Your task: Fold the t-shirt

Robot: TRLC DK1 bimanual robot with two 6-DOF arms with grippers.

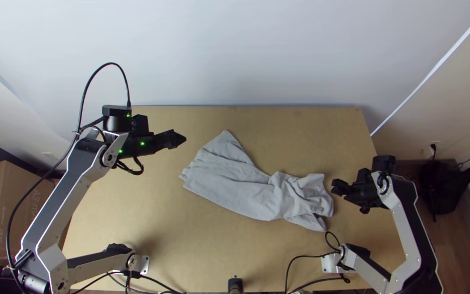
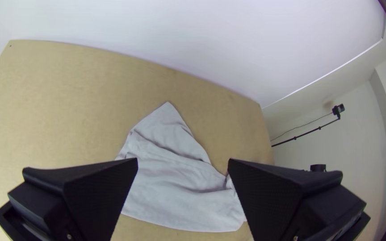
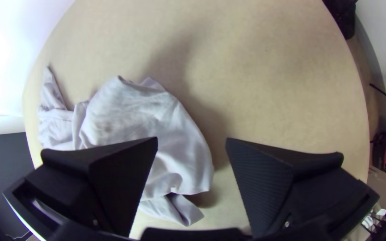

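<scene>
with the black left gripper (image 1: 179, 139) and black right gripper (image 1: 337, 188) both open and holding nothing, the step in hand, spreading the cloth, likely calls for pinching single layers at the bunched end and drawing them out low and evenly before any fold. the pale grey fabric t-shirt (image 1: 235, 188) lies mid-surface (image 1: 137, 207), its long axis slanting from far left to near right, wider end left, bunched end pointing to the right gripper.

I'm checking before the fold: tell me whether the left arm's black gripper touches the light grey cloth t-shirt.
Apart. The top view shows bare wooden table between the left gripper and the t-shirt.
</scene>
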